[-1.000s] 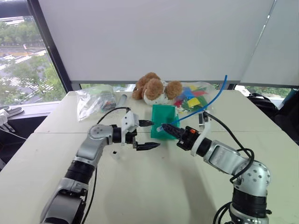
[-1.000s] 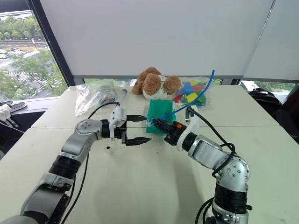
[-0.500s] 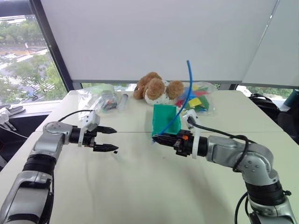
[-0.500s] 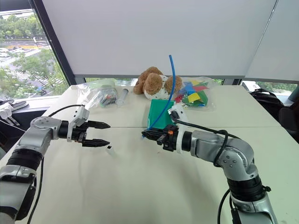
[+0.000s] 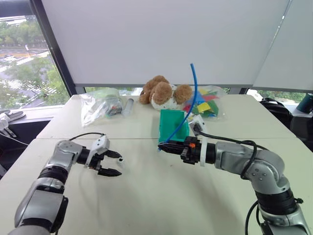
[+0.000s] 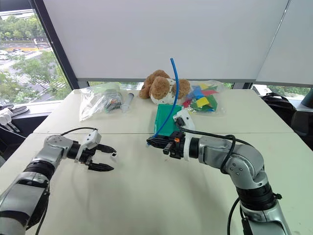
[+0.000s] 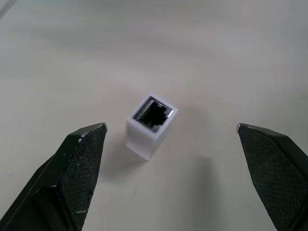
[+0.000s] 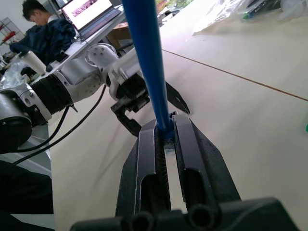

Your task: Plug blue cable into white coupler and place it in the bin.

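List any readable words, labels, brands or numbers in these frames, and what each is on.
None can be read.
Laptop screen behind the table: content too blurred to read.
Clear bags: any print too small to read.
White coupler, blue cable, bin: no markings visible.

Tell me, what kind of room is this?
Probably an office or lab for testing robots: a big white table, a tall window with roller blinds, and a person at a laptop.
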`<state>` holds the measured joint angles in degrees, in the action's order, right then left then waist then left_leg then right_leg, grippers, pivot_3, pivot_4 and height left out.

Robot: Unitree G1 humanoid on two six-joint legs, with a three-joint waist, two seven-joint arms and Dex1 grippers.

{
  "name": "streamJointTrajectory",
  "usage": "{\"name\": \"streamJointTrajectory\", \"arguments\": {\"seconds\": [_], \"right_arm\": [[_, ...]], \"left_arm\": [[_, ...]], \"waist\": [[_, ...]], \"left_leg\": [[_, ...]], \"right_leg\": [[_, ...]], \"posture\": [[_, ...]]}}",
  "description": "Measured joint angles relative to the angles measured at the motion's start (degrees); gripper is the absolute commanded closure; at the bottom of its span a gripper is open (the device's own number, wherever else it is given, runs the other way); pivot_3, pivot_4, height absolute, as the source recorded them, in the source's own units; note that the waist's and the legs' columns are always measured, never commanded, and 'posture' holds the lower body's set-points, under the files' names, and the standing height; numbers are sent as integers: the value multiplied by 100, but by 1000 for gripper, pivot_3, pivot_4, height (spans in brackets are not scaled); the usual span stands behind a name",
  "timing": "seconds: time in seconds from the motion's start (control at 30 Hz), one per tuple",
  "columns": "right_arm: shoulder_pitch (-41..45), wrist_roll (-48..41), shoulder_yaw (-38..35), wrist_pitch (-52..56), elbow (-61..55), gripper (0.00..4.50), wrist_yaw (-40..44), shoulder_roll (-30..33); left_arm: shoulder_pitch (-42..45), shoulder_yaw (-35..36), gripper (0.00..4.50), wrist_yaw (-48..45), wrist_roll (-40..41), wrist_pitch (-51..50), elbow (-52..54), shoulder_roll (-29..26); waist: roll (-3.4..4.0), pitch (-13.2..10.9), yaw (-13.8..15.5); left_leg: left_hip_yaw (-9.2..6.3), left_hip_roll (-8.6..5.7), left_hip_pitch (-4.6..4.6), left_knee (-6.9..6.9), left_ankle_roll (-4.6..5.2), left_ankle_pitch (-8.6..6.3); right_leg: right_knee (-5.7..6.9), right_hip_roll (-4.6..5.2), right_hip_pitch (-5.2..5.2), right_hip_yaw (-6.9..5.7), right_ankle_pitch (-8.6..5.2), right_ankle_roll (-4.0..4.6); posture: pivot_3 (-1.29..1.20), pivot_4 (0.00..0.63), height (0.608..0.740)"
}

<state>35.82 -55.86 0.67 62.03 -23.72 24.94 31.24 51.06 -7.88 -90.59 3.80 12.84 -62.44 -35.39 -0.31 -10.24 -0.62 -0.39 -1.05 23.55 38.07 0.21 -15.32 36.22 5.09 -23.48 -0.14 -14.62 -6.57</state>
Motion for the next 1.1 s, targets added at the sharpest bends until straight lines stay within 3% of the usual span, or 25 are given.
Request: {"name": "streamJointTrajectory", "arguments": {"seconds": [0.17,0.2,0.27,0.47,0.67,0.8,0.93,1.1], "right_arm": [[-65,2,-7,10,-145,4500,-22,27],[-76,2,-8,11,-154,4500,-38,27],[-107,2,-9,13,-189,4500,-57,28],[-127,3,-10,14,-206,4500,-104,35],[-128,55,-11,14,-207,4500,-106,112],[-127,143,-12,-11,-226,4500,24,337],[0,1006,540,-435,-372,4500,823,1376],[7,1864,1231,-1237,-394,4500,1752,1720]], "left_arm": [[163,12,56,250,-198,464,-355,122],[180,16,291,295,-208,543,-420,144],[181,21,895,364,-220,669,-524,201],[230,36,4082,420,-272,880,-681,220],[240,85,4128,286,-303,919,-695,260],[194,178,4128,-16,-175,901,-470,599],[70,25,4128,-142,47,794,380,1462],[-2,-384,4128,59,-77,716,900,2215]], "waist": [[-1,0,0],[-1,0,-1],[-1,0,-1],[-1,0,-2],[-1,0,-3],[-2,-1,22],[-1,-1,107],[-5,-2,44]], "left_leg": [[0,2,0,0,0,0],[0,1,0,0,0,0],[0,1,0,0,0,0],[0,1,0,0,0,0],[1,1,0,0,0,0],[0,-1,3,5,0,0],[2,-9,7,12,4,-2],[4,-6,6,12,5,-3]], "right_leg": [[2,0,-2,0,0,0],[2,0,-2,0,0,0],[2,0,-2,0,0,0],[3,0,-2,0,0,0],[3,0,-2,0,0,0],[1,3,1,-1,0,-1],[-5,10,4,-1,1,-1],[-1,-2,-3,0,1,-1]], "posture": [[0,150,740],[0,150,740],[0,150,740],[0,150,740],[0,150,740],[0,150,740],[0,150,740],[0,150,740]]}}
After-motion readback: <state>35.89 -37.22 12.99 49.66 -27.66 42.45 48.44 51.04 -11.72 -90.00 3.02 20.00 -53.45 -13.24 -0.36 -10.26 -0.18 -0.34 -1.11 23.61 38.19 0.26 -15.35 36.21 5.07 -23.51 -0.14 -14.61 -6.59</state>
